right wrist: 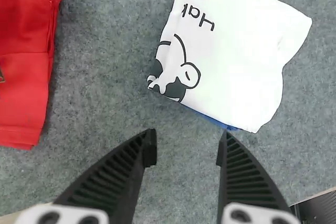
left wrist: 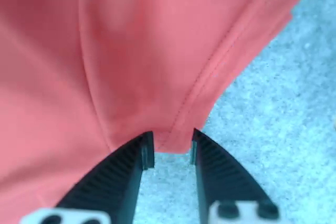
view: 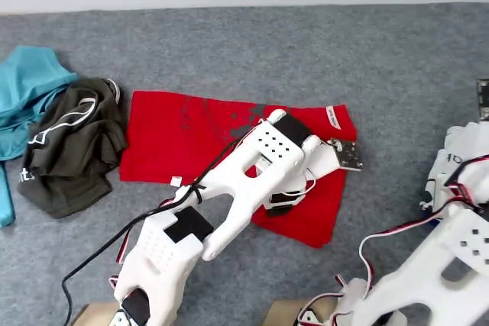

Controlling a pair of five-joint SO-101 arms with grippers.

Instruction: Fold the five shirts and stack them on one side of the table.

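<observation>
My left gripper stood parted astride a hem corner of the red shirt lying mid-way across the table, the right gripper open beside the white shirt, and I feared a shallow bite on 1 layer would slip and drag the cloth askew.

The left claw hangs low over the edge of a red shirt spread on the grey, carpet-like counter. Its two black ribbed fingers stand apart, and a folded tip of the cloth lies in the gap between their ends. A stitched seam runs along the shirt's edge from that tip to a corner of the cloth, beside bare counter.
</observation>
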